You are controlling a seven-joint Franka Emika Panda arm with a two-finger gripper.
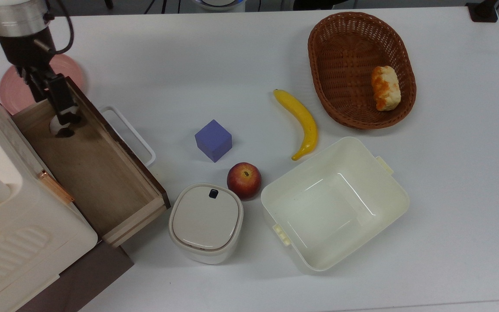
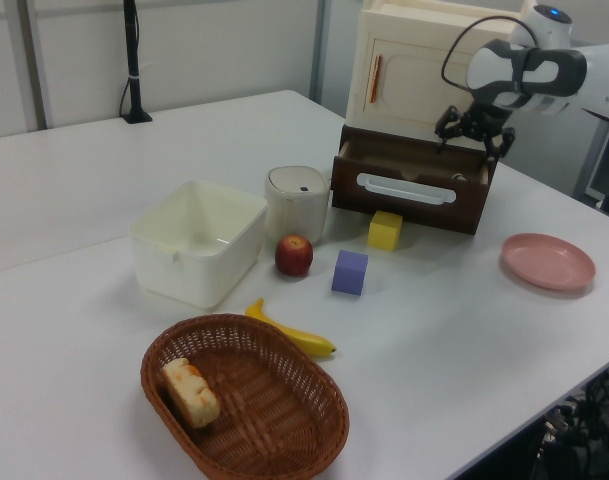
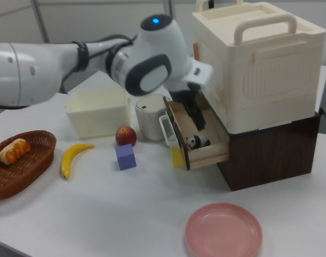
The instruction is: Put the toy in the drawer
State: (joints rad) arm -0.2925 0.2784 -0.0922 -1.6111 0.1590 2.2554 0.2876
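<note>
The tiny black-and-white panda toy [image 3: 196, 142] lies released in the wooden drawer's [image 1: 102, 182] corner nearest the pink plate, under the spread, empty black two-finger gripper [image 1: 66, 113], which risks clipping the toy or the dark-brown front edge when withdrawing.

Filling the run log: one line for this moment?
toy: lying in drawer | gripper: open, above toy | drawer: open

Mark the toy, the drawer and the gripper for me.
toy [image 3: 195, 142], right view, on its white body.
drawer [image 1: 98, 173], top view, on the bare wooden floor.
gripper [image 2: 471, 135], left view, midway between the fingertips, above the drawer.
</note>
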